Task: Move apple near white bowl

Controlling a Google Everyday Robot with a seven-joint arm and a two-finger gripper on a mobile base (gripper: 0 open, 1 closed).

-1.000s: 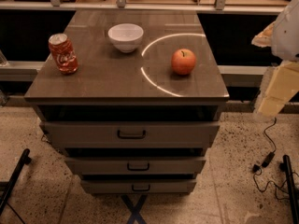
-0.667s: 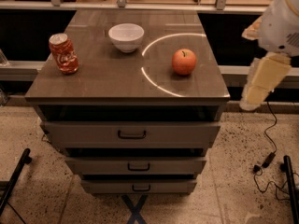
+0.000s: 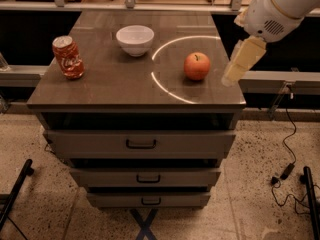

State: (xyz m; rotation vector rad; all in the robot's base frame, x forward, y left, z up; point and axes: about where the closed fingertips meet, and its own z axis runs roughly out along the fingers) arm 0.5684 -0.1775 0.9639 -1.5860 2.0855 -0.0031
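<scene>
Hovering tool [image 3: 230, 75] beside apple [image 3: 197, 66], brown cabinet top [image 3: 115, 81]

The only writing is on the red can [image 3: 68, 58]. It stands on the left side of the counter [image 3: 115, 86]. White curly letters run up its side, and they look like the Coca-Cola name, though they are too small to read letter by letter. The claw [image 3: 231, 75] hangs over the right edge of the counter, far from the can, and it shows no words, numbers or signs that can be read.
</scene>
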